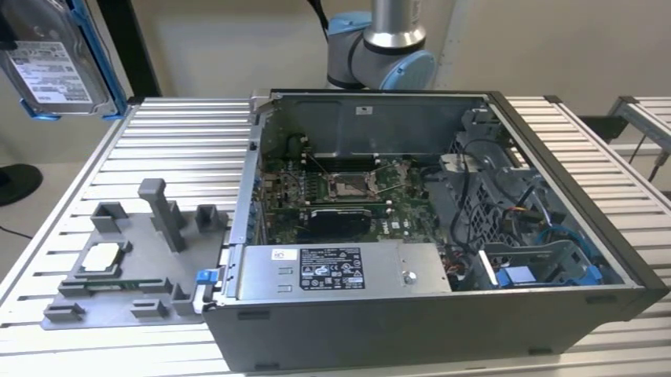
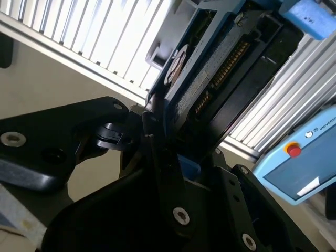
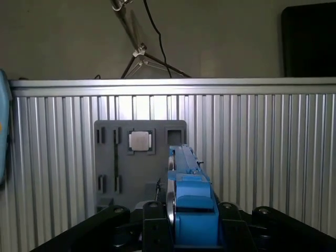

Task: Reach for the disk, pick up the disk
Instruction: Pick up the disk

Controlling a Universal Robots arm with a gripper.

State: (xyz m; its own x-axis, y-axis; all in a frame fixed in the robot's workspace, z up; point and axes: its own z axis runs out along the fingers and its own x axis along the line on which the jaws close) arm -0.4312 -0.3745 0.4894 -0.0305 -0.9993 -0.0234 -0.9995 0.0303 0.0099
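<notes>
The disk [image 1: 53,67] hangs in the air at the exterior view's upper left, above the table's corner, label side showing and framed by its blue bracket. In the first wrist view the disk [image 3: 190,202] stands edge-on, blue bracket uppermost, between the black fingers [image 3: 152,215] of my gripper [image 3: 190,226], which is shut on it. The second wrist view shows the disk's circuit-board side [image 2: 210,73] rising out of the gripper [image 2: 165,142].
An open computer case [image 1: 545,306] fills the middle of the slatted metal table [image 1: 178,133]. A grey fixture [image 1: 126,275] holding a small square chip [image 1: 103,256] lies at the exterior view's left, directly below the disk. A blue-grey pendant [image 2: 299,168] sits nearby.
</notes>
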